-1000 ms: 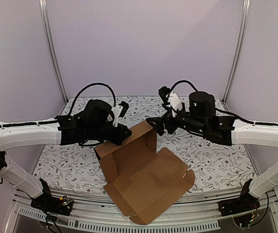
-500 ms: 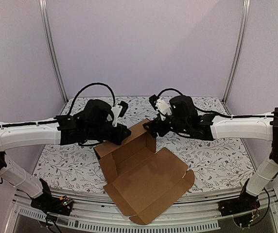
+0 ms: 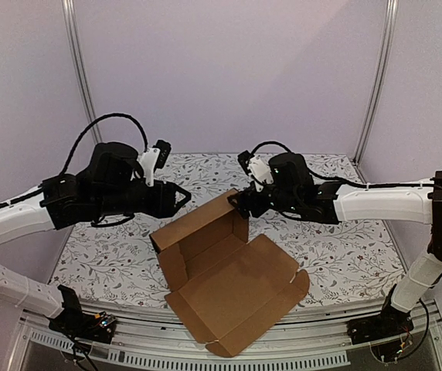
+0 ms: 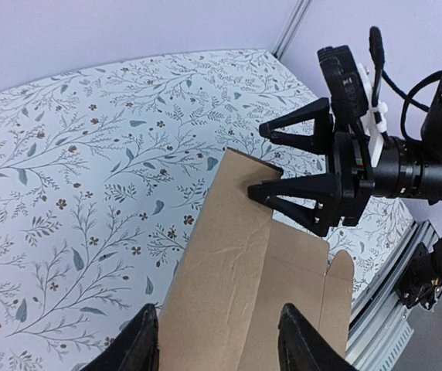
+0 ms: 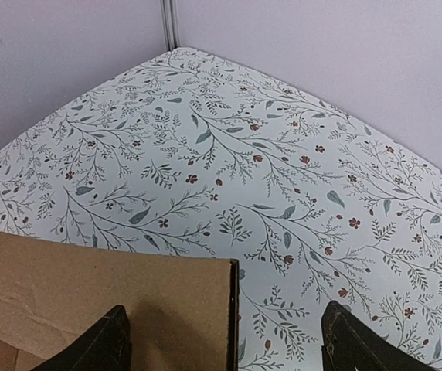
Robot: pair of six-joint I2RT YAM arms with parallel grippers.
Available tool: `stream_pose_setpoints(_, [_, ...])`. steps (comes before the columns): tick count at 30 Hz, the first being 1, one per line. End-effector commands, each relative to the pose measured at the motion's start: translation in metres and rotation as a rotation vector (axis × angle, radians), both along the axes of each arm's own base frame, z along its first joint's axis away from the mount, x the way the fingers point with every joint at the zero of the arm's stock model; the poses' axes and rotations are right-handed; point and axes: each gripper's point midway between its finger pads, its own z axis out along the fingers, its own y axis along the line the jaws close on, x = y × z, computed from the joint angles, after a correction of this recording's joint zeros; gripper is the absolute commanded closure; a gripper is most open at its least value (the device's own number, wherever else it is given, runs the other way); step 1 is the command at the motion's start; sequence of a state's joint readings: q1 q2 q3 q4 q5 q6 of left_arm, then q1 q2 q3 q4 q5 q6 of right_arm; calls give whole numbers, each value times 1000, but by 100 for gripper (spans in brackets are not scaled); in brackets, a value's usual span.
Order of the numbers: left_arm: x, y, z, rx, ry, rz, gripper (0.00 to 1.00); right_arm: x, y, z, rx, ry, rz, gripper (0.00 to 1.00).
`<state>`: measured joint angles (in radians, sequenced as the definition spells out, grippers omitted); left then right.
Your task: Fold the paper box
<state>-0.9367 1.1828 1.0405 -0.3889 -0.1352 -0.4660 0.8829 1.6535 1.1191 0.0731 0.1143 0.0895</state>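
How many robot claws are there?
2. The left gripper hangs left of the paper box; the right gripper straddles its raised back corner. None seem hidden.

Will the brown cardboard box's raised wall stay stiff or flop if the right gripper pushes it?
The brown cardboard box is thin sheet, likely light and apt to slide. Its raised wall stands on a crease and would probably hinge, not bend. Pushed at one corner, it may twist.

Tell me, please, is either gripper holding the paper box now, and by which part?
Nothing is gripped. The right gripper straddles the top corner of the upright wall of the paper box, jaws open; the left gripper is open too.
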Motion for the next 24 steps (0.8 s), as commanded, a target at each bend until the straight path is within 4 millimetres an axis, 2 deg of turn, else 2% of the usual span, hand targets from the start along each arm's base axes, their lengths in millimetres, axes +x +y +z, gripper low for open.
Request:
stream_pose_setpoints(1, [-18, 36, -12, 37, 65, 158, 49, -1, -20, -29, -92, 51, -52, 17])
stream_pose_setpoints(7, [-48, 65, -45, 35, 131, 321, 43, -1, -22, -24, -84, 42, -61, 17])
stream_pose_setpoints(12, [-70, 65, -73, 77, 150, 347, 43, 1, -22, -23, -79, 42, -72, 17])
stream_pose_setpoints(21, [-92, 57, -91, 97, 168, 337, 43, 0, -24, -25, -79, 49, -84, 17])
stream_pose_setpoints(24, [-97, 54, -87, 96, 160, 327, 42, 0, -25, -25, -77, 49, -88, 17])
